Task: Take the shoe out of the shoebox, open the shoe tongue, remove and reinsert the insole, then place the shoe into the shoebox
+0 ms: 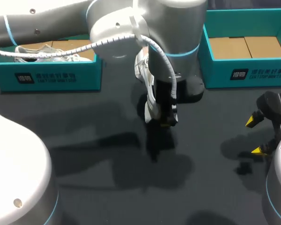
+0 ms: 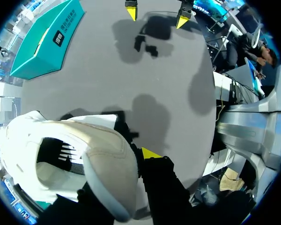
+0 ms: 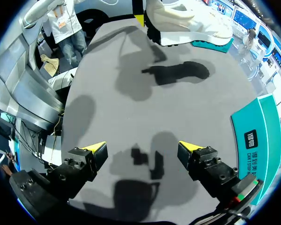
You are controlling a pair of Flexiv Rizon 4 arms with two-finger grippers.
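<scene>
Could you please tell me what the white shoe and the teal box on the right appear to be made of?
White shoe: probably matte synthetic leather or fabric, judging by the smooth, dull heel panel and soft opening. Teal shoebox: seemingly cardboard, with plain brown flaps inside and flat, matte printed walls.

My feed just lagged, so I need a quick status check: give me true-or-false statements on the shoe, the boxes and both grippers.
1. The left gripper holds the white shoe clear of the table. True.
2. The right gripper is shut on an insole. False: it is open and holds nothing.
3. The right shoebox contains a shoe. False: no shoe shows in it.
4. The left shoebox holds a second white shoe. True.
</scene>
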